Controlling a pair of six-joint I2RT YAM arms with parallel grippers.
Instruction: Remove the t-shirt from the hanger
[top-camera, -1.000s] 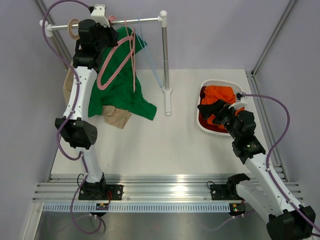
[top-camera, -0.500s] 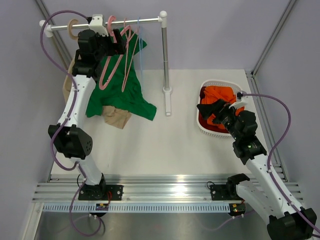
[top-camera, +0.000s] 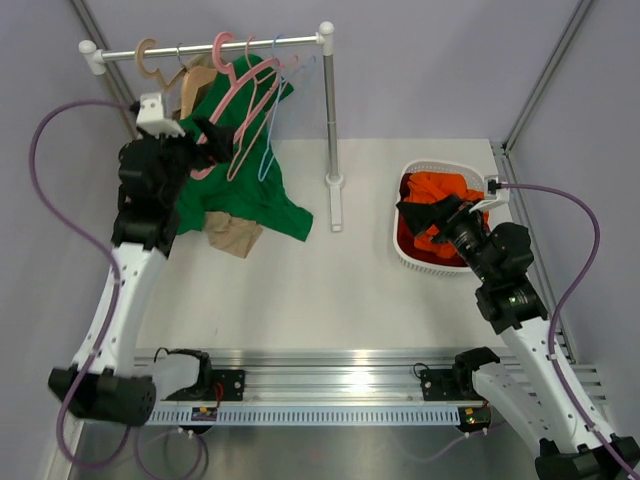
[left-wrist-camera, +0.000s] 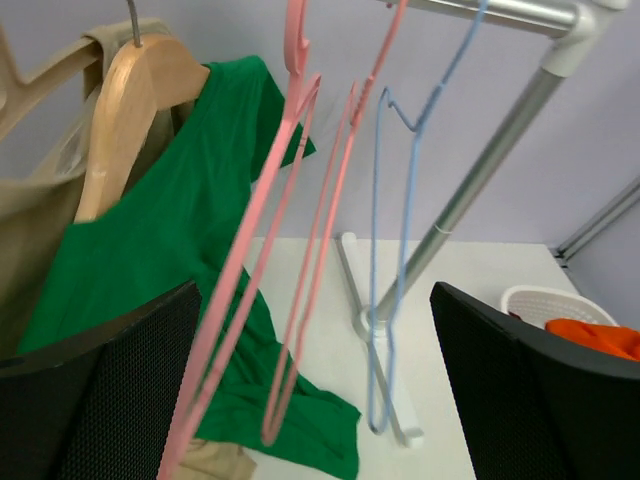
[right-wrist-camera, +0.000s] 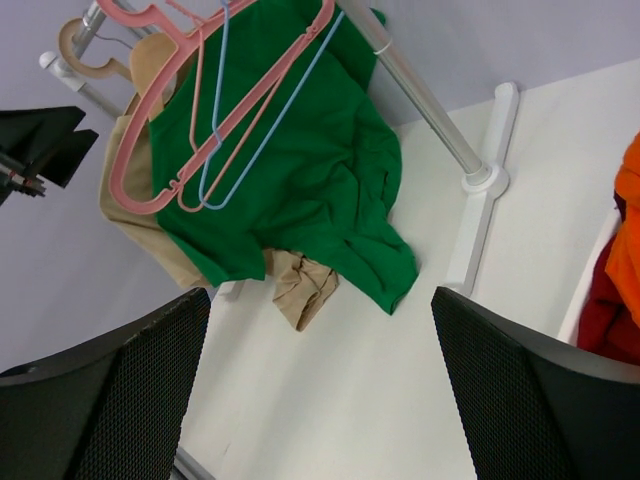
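orange t-shirt (top-camera: 437, 190) lies in the white basket (top-camera: 405, 262) right of the rail (top-camera: 300, 40); thick pink hanger (top-camera: 222, 47) hangs bare on that rail. left gripper (top-camera: 218, 138) and right gripper (top-camera: 432, 215) both gape, holding nothing. the job looks done: pull away gently, snagging neither hangers nor cloth.

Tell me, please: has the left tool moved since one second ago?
Yes. The left tool was up at the rail. Now it sits well below the rail in the top view, drawn back, open and empty.
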